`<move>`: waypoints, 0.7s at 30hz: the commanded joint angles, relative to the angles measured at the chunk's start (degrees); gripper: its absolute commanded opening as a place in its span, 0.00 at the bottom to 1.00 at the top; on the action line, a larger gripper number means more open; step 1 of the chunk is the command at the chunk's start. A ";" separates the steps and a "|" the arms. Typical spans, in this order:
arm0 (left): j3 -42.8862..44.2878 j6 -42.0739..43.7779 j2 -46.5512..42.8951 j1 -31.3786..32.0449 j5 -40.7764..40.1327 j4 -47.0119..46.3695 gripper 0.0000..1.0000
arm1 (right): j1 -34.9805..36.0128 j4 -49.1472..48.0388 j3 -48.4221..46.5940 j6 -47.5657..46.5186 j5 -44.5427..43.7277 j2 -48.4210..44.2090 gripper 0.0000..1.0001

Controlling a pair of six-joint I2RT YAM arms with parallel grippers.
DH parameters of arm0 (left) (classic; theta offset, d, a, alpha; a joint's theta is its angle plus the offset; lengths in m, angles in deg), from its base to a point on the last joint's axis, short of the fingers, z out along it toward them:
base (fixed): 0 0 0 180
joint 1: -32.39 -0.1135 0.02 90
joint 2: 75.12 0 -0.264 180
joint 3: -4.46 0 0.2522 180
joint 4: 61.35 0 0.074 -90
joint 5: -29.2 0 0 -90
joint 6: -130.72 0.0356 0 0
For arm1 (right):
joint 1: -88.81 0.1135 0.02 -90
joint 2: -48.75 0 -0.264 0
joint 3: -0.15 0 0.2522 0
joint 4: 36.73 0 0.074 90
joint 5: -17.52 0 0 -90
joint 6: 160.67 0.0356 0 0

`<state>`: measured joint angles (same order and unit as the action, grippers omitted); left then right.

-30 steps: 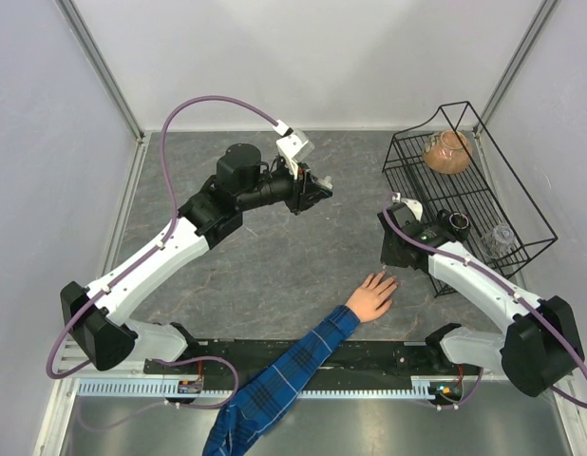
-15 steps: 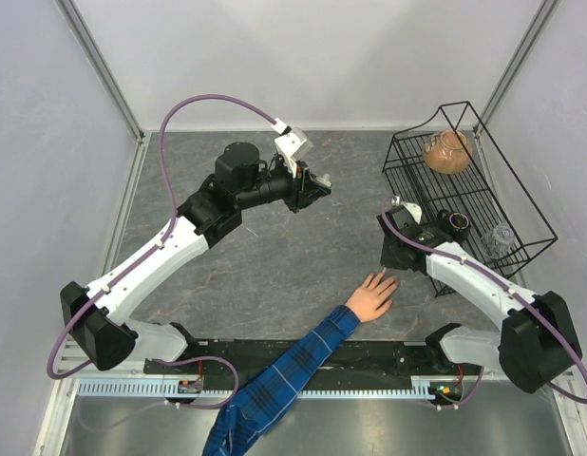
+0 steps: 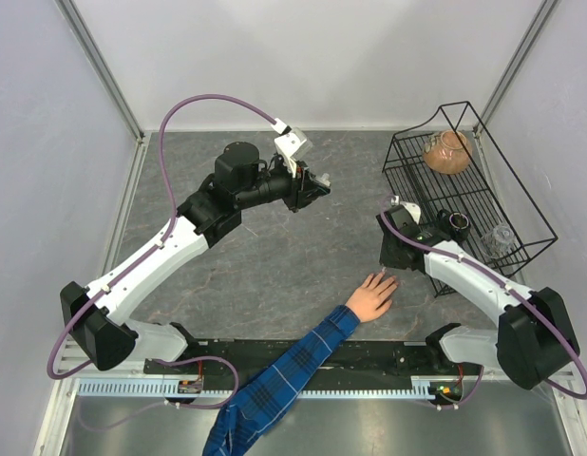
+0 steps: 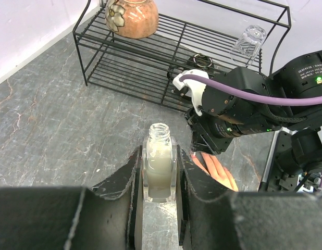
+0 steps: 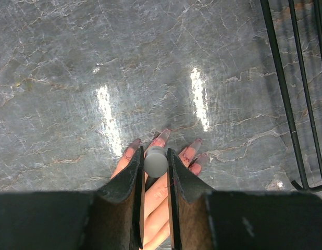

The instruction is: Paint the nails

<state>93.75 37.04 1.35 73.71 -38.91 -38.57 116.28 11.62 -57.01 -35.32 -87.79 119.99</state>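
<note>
Nails [image 5: 163, 135] just beneath right tool [image 5: 155, 151] | gripping grey cap [image 5: 156, 163] | left tool [image 4: 160, 154] clamps bottle [image 4: 159, 169]

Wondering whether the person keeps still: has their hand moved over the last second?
No. The hand lies at the same spot relative to the wire rack.

lab: white-walled test enclosure [image 3: 303, 57]

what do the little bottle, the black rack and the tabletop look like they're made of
The bottle looks like clear glass: pale liquid shows through its shiny walls. The rack seems thin metal wire with a black coat. The tabletop is grey veined stone or a stone-look laminate, glossy, given the glare streaks.
</note>
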 commanded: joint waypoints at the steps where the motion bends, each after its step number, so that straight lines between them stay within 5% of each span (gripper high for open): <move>1: 1.55 2.19 -1.41 -0.36 -0.97 -1.37 0.02 | -0.48 -1.37 -0.20 0.24 -0.86 0.65 0.00; 21: 1.90 2.45 -0.79 -0.80 -0.97 -1.28 0.02 | -1.01 -2.24 -0.99 -0.81 0.72 3.55 0.00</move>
<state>93.75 37.21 1.35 73.23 -38.94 -38.27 115.53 11.18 -57.01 -35.54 -87.53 122.94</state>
